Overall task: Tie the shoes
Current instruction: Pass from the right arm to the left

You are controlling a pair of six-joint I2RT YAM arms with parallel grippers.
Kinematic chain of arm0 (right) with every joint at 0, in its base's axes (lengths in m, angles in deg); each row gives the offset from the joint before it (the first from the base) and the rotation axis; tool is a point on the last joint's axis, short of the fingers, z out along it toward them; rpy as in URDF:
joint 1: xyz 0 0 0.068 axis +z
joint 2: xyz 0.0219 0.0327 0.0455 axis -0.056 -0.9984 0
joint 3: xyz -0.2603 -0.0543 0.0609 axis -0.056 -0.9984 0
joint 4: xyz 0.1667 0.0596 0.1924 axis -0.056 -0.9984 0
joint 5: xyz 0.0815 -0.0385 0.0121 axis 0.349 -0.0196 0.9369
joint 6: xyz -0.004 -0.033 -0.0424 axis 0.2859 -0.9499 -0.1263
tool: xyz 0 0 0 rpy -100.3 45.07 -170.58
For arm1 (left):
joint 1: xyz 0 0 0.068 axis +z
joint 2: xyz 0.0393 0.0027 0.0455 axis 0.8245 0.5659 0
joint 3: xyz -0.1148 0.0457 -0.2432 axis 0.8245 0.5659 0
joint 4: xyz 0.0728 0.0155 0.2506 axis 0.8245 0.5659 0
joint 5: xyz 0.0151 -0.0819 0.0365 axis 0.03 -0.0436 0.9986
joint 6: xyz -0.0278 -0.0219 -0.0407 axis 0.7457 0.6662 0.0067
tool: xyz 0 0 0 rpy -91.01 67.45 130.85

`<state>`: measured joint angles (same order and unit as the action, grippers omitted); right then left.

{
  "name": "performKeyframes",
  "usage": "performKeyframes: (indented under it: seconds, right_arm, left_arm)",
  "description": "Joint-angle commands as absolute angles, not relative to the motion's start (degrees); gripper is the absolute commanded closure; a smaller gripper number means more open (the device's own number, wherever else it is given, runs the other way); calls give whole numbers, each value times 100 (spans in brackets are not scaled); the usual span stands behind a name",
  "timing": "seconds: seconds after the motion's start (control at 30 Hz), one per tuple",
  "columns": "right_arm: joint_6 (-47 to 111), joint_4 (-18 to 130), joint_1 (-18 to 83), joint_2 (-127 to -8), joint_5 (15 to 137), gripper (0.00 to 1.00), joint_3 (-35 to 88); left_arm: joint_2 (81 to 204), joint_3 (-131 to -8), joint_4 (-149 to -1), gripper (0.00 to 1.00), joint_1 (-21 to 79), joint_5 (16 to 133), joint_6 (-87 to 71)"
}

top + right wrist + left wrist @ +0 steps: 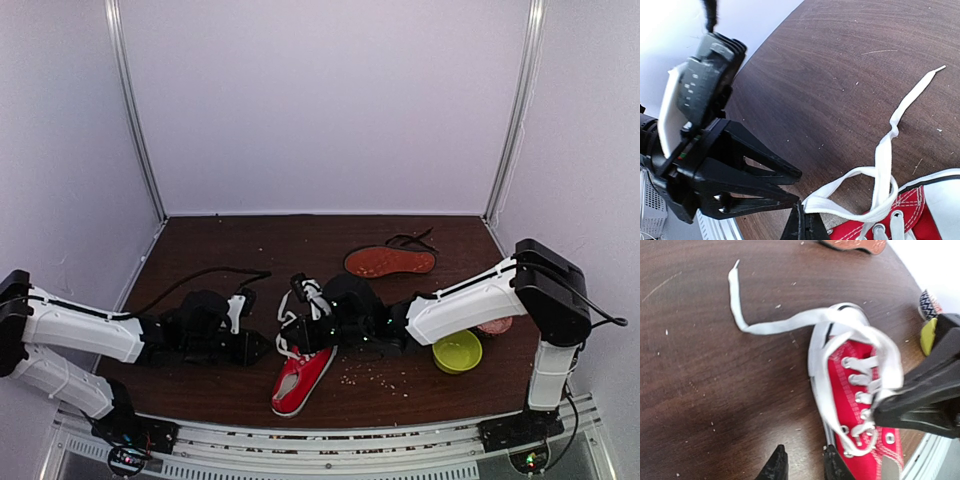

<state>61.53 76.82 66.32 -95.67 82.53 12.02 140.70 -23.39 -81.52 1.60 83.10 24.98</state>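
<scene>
One red sneaker (839, 390) just beside left gripper (804, 452).

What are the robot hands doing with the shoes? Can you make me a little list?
red sneaker: near front edge of table, lace side up, not tied
white lace: one end trails loose across the table
right gripper: shut, pinching the white lace
left gripper: open, empty, next to the sneaker
orange-soled shoe: farther back, sole facing up
yellow-green bowl: right of the sneaker
</scene>
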Motion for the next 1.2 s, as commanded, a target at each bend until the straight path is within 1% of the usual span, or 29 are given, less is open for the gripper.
performKeyframes:
  seconds: [0.0,0.1,0.23,0.37,0.47,0.83,0.97,1.17]
  right_arm:
    - [6151,7745,6614,-9434,8233,100,1147]
    - [6141,7716,6618,-9433,8225,100,1160]
    - [6146,7687,6614,-9435,8207,100,1160]
    - [6147,7638,6615,-9422,8175,100,1144]
    - [6124,7619,6610,-9410,8160,100,1141]
    - [6113,7609,6598,-9427,8181,100,1152]
    - [6111,7627,6596,-9424,8221,100,1152]
    - [6098,7612,6588,-9416,8270,100,1134]
  left_arm:
    - [14373,-2267,-8371,73,201,8436,2828]
    - [14683,-2280,-8723,72,201,8121,2843]
    - [15080,-2241,-9693,68,201,7566,2791]
    - [15285,-2240,-10251,63,205,7298,2751]
    - [15357,-2209,-10598,61,201,7186,2786]
    - [15376,-2147,-10809,61,201,7163,2800]
    - [15370,-2163,-10785,58,201,7262,2793]
    - [15424,-2284,-10680,60,201,7411,2745]
